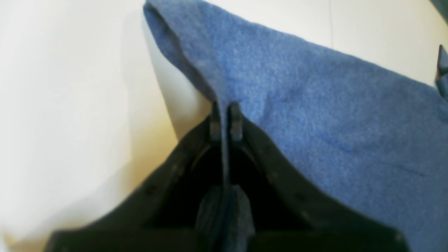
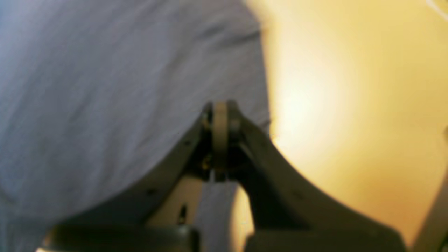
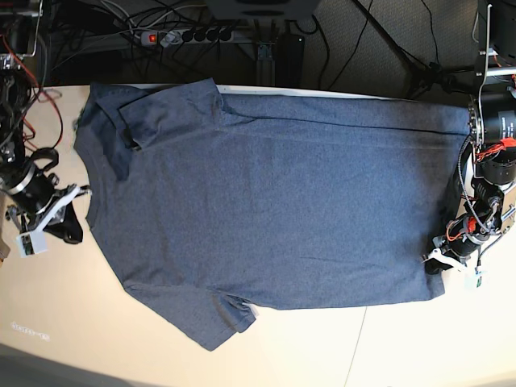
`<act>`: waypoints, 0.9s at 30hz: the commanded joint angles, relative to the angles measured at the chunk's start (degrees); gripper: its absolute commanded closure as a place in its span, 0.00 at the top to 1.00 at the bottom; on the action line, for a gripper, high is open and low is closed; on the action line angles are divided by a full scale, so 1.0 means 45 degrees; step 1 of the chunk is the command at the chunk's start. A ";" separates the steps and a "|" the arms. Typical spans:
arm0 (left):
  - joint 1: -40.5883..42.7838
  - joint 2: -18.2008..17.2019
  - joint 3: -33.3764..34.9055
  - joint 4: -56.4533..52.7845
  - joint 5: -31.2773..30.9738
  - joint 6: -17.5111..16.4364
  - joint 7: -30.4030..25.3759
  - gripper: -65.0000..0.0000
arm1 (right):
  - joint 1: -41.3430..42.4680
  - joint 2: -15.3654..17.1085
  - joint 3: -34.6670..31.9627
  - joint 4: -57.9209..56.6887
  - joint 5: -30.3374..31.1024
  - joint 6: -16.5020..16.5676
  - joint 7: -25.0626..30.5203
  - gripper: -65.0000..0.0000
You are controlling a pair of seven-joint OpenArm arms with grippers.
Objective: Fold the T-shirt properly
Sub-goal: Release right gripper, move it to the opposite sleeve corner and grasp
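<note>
Base view alone: whole T-shirt [image 3: 274, 193]

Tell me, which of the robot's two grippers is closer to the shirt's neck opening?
The right one. The right gripper sits at the neck end of the T-shirt, holding nothing. The left gripper is at the opposite end, clamped on the hem corner.
</note>
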 commanded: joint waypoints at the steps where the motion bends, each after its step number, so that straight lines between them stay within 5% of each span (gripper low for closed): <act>1: -0.0335 -0.0189 0.0000 0.0151 0.0092 -0.0165 -0.0112 0.00 | 0.0845 0.0253 0.0136 -0.0631 0.0078 0.0151 0.0277 0.00; 3: -0.0335 -0.0189 0.0000 0.0151 0.0248 -0.0170 -0.0107 0.00 | 0.2205 0.0243 0.0131 -0.2467 0.0248 0.0160 0.0321 0.02; 7: -0.0335 -0.0189 0.0000 0.0151 0.0393 -0.0170 -0.0102 0.00 | 0.4823 0.0209 0.0136 -0.6314 0.0355 0.0155 0.0602 0.36; 9: -0.0330 -0.0189 0.0000 0.0151 0.0389 -0.0175 -0.0005 0.00 | 0.5926 0.0180 0.0131 -0.8223 0.0369 0.0160 0.0719 0.44; 18: -0.0330 -0.0189 0.0000 0.0151 0.0374 -0.0311 0.0267 0.00 | 0.8884 -0.0612 0.0131 -1.4819 0.0835 0.0520 0.0758 0.52; 27: -0.0330 -0.0194 0.0000 0.0155 0.0379 -0.0311 0.0267 0.00 | 0.9287 -0.2691 0.0121 -1.5421 -0.0087 0.0933 0.0777 0.52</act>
